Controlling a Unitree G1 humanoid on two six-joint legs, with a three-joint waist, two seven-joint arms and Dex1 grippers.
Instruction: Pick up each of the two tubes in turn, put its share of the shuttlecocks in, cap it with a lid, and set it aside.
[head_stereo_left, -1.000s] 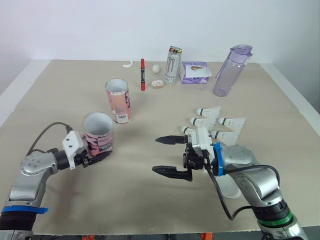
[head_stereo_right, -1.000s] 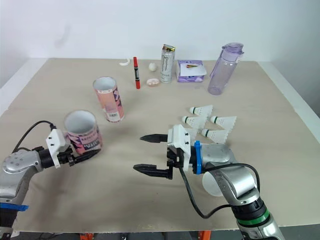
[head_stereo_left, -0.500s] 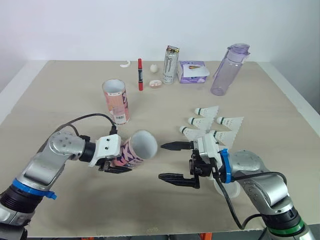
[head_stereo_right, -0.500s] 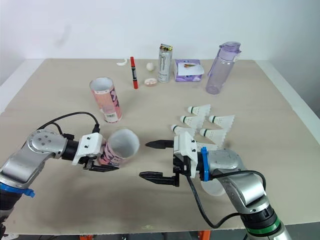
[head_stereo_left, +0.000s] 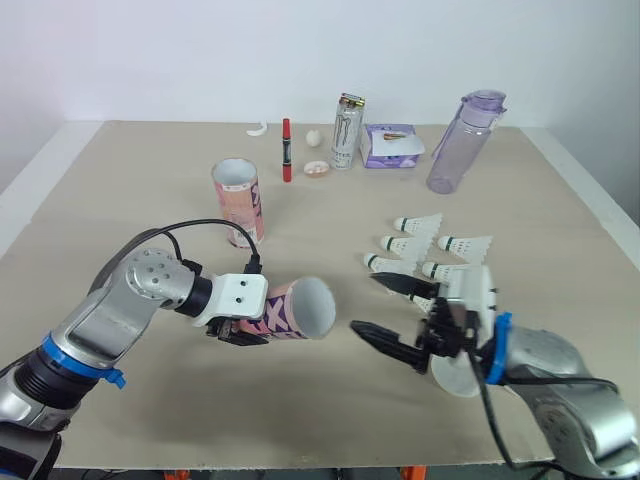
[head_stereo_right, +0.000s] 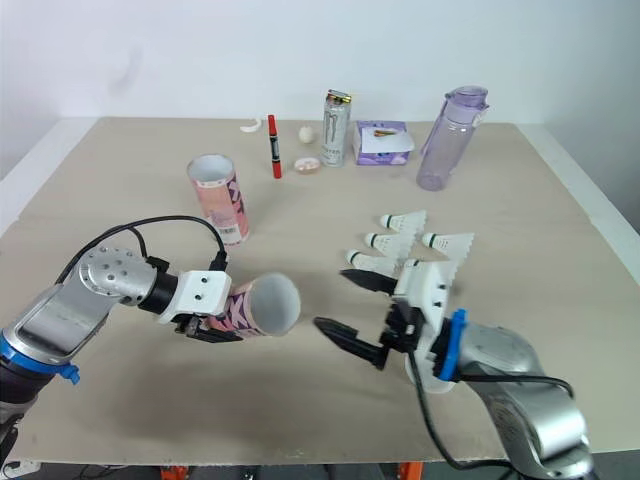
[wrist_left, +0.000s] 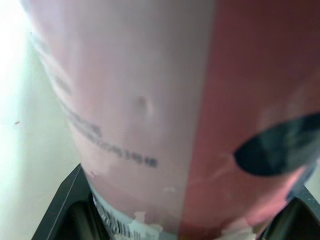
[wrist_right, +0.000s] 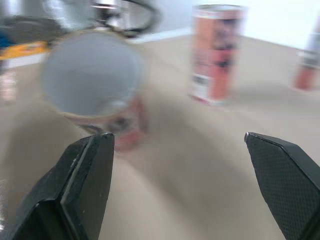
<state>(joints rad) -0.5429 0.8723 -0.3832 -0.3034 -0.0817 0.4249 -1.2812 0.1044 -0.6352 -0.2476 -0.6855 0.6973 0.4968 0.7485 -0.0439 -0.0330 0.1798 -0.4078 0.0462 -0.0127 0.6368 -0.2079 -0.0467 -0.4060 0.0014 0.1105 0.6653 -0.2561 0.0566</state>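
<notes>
My left gripper (head_stereo_left: 238, 318) is shut on a pink tube (head_stereo_left: 285, 311), held on its side just above the table. The tube's open mouth (wrist_right: 92, 75) faces my right gripper (head_stereo_left: 366, 304). That gripper is open and holds nothing, a short gap from the mouth. The second pink tube (head_stereo_left: 238, 200) stands upright farther back on the left. Several white shuttlecocks (head_stereo_left: 418, 222) lie on the table just beyond my right gripper. A whitish lid (head_stereo_left: 455, 372) lies partly under my right wrist. The left wrist view has the held tube (wrist_left: 165, 110) close up between the black fingers (wrist_left: 60, 210).
Along the far edge stand an energy drink can (head_stereo_left: 346, 131), a purple water bottle (head_stereo_left: 462, 142) and a tissue packet (head_stereo_left: 390, 145). A red marker (head_stereo_left: 285, 148) and some small white items are there too. The table's front edge is near both arms.
My left arm lifted the tube from upright, tipped it onto its side and carried it right toward the centre. My right gripper, still open, drew back to the right and turned toward the tube's mouth.
</notes>
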